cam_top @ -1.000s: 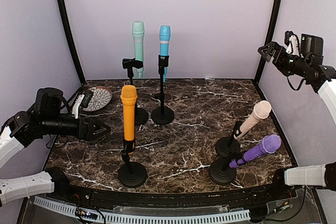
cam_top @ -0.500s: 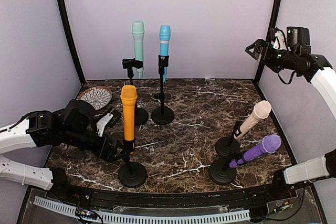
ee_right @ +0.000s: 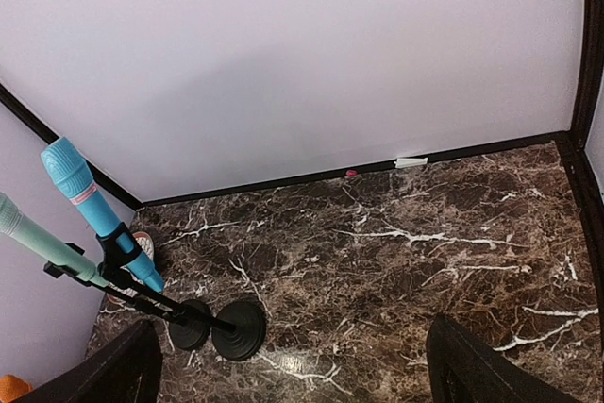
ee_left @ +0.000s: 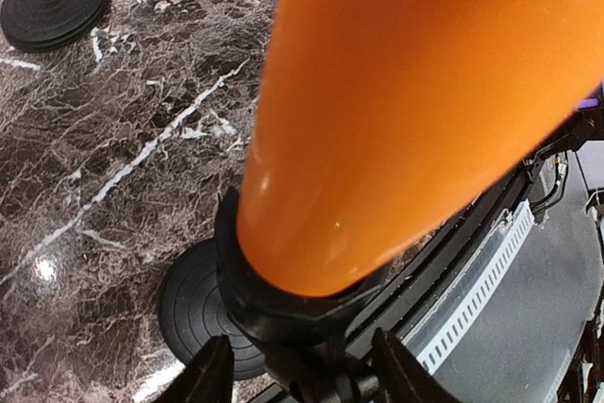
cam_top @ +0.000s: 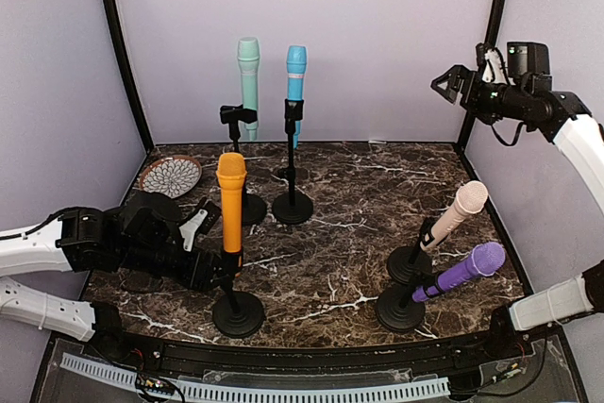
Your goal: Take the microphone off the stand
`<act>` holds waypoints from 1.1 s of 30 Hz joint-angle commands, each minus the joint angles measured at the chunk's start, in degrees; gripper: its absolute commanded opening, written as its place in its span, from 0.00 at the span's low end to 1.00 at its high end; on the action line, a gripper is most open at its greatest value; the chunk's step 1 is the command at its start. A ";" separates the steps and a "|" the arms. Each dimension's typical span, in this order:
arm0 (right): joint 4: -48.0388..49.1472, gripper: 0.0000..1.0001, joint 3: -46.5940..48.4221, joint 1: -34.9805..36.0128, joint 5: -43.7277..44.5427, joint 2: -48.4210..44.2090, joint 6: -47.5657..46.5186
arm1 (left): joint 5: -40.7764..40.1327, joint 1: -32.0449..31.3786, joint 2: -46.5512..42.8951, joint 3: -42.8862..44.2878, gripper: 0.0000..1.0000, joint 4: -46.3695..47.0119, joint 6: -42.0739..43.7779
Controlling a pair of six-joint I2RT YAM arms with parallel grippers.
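Observation:
An orange microphone (cam_top: 231, 209) stands upright in the clip of a black stand (cam_top: 238, 313) at the front left. My left gripper (cam_top: 215, 266) is low beside that stand, open, its fingers on either side of the clip just under the microphone. In the left wrist view the orange body (ee_left: 415, 101) fills the frame, with the black clip (ee_left: 283, 304) between my fingertips (ee_left: 209, 377); the gripper (ee_left: 302, 379) is not closed on it. My right gripper (cam_top: 448, 82) is open and empty, high at the back right, far from every microphone.
Mint (cam_top: 248, 82) and blue (cam_top: 295, 82) microphones stand on stands at the back. Beige (cam_top: 458, 212) and purple (cam_top: 467, 271) microphones lean on stands at the front right. A patterned plate (cam_top: 170, 175) lies at the back left. The right wrist view shows the blue microphone (ee_right: 99, 209) and marble table (ee_right: 396, 261).
My left gripper has swung from the left side over to the orange microphone's stand and now straddles the clip. My right gripper has moved left, staying high.

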 commanded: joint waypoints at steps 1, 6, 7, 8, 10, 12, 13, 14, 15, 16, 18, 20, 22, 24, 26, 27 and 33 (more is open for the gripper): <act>1.76 0.99 0.89 0.65 0.55 -1.06 0.06 | -0.80 -0.49 0.49 -0.61 0.50 1.23 0.35; 1.73 0.99 -0.30 0.82 0.15 -1.96 0.45 | -0.30 -0.79 -0.39 -1.23 0.40 1.30 0.26; 1.63 0.99 -0.39 0.91 -0.07 -2.30 0.61 | -0.05 -0.89 -0.41 -1.31 0.39 1.42 0.26; 1.52 0.99 -0.41 1.12 -0.38 -2.57 0.67 | 0.14 -0.96 -0.39 -1.34 0.37 1.57 0.06; 1.16 0.99 -0.43 1.58 -0.25 -3.40 0.45 | -0.09 -1.22 -0.29 -1.43 0.34 1.16 -0.27; 0.40 0.98 -0.35 1.79 0.09 -4.15 0.17 | -0.51 -1.36 -0.26 -1.34 0.28 0.66 -0.03; -0.01 0.99 -0.22 1.81 0.24 -4.37 0.12 | -0.68 -1.38 -0.31 -1.09 0.24 0.48 0.20; -0.45 0.99 -0.04 1.81 0.10 -4.47 0.08 | -0.96 -1.39 -0.34 -0.92 0.22 0.13 0.77; -0.72 0.99 0.15 1.88 -0.44 -4.61 0.17 | -1.08 -1.39 -0.34 -0.40 0.19 -0.05 1.08; -0.78 0.99 0.31 1.94 -1.14 -4.67 0.31 | -1.17 -1.39 -0.24 0.20 0.17 -0.14 2.02; -0.12 0.98 0.58 2.26 -3.11 -5.05 0.85 | -1.27 -1.39 0.01 1.15 0.14 0.02 3.98; 0.82 0.99 0.95 2.94 -4.69 -5.40 1.30 | -1.31 -1.39 0.62 2.16 0.11 0.58 6.79; 1.72 0.99 1.31 3.59 -5.80 -5.76 1.87 | -1.34 -1.39 1.39 3.14 0.07 1.36 10.10; 2.53 0.99 1.63 4.39 -6.80 -6.14 2.39 | -1.51 -1.39 2.24 4.22 0.01 2.27 13.77; 3.60 0.98 1.61 5.40 -8.12 -6.66 2.80 | -1.31 -1.39 3.07 5.61 0.00 3.42 17.95; 4.09 0.98 1.58 5.92 -8.94 -6.84 2.97 | -1.01 -1.39 3.76 6.08 0.00 4.44 21.29; 2.79 0.99 4.10 10.50 -10.18 -5.37 1.61 | 3.61 1.30 10.70 14.01 0.00 6.13 33.95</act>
